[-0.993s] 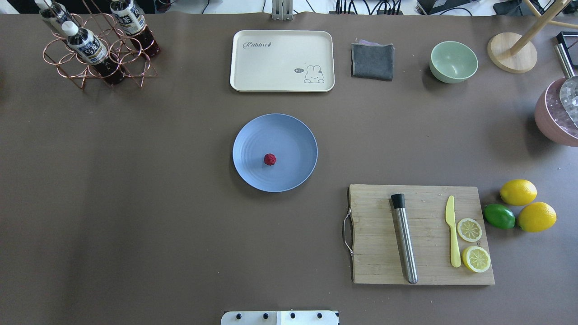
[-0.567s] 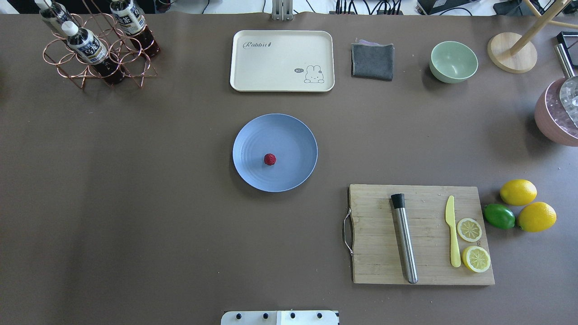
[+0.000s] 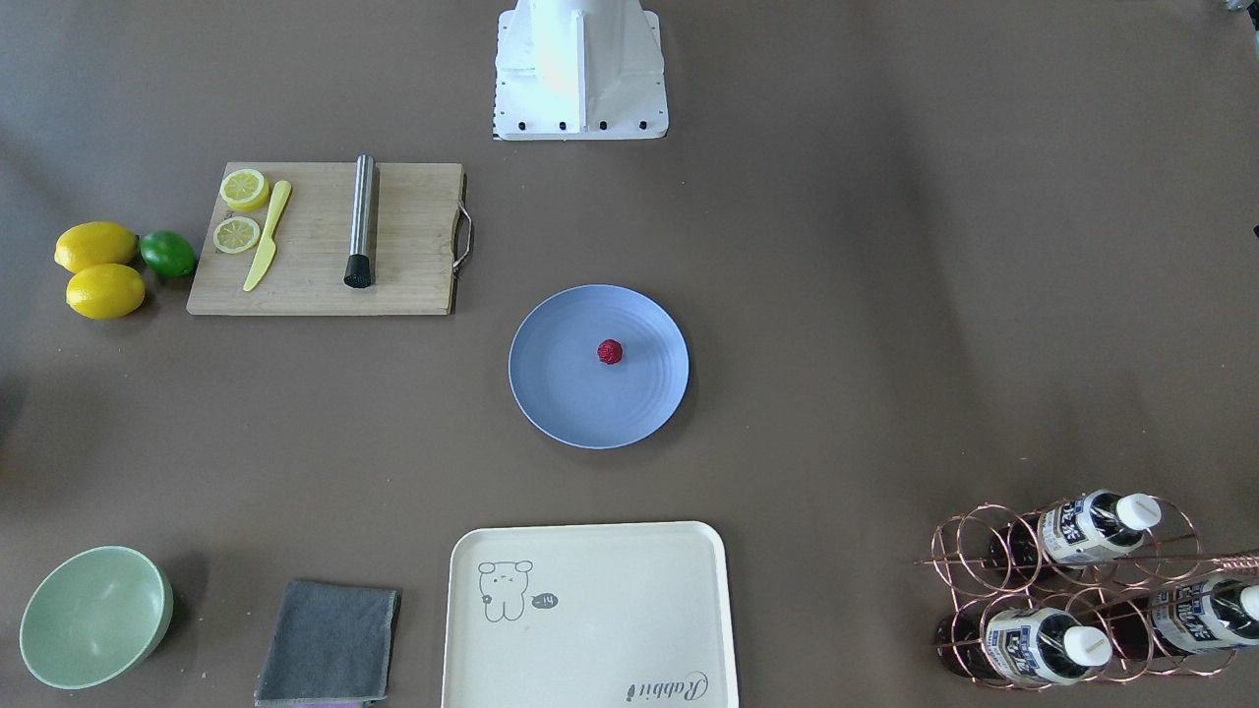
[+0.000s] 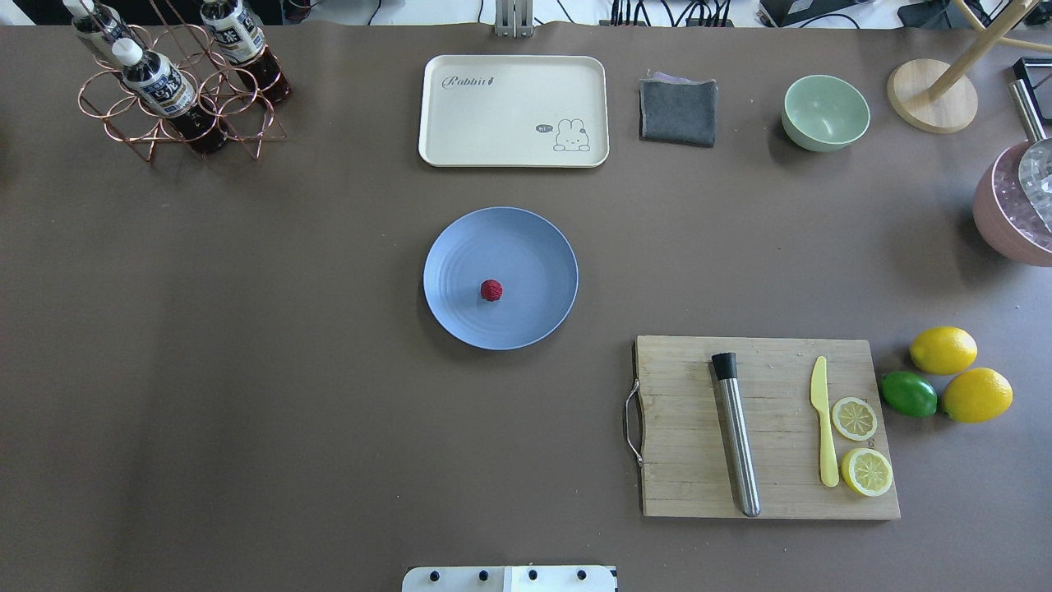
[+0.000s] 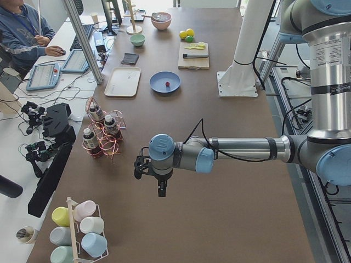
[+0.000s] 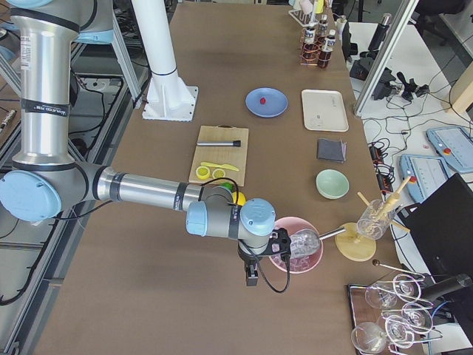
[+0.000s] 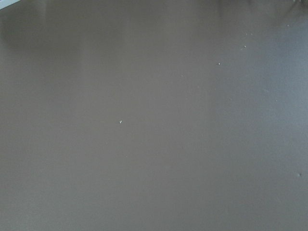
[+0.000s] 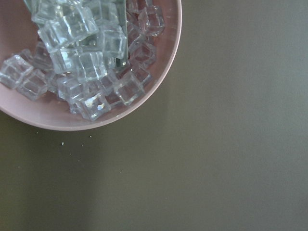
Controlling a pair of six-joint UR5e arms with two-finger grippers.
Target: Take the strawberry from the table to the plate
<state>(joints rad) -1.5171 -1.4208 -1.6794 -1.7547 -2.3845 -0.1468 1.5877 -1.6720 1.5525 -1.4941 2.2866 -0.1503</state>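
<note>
The dark-red strawberry (image 4: 491,289) lies on the blue-grey plate (image 4: 530,247), a little left of its middle, at the centre of the brown table (image 4: 246,386). The front view shows the strawberry (image 3: 610,351) on the plate (image 3: 566,393) too. No arm appears in the overhead or front views. My left gripper (image 5: 159,189) hangs over bare table far from the plate, seen only in the left side view. My right gripper (image 6: 251,278) hangs beside the pink ice bowl (image 6: 295,251), seen only in the right side view. Whether either is open or shut, I cannot tell.
A cream tray (image 4: 514,111), grey cloth (image 4: 677,110) and green bowl (image 4: 825,113) line the far edge. A bottle rack (image 4: 177,82) stands far left. A cutting board (image 4: 764,427) with muddler, knife and lemon slices lies right, with lemons and a lime (image 4: 908,394) beside it.
</note>
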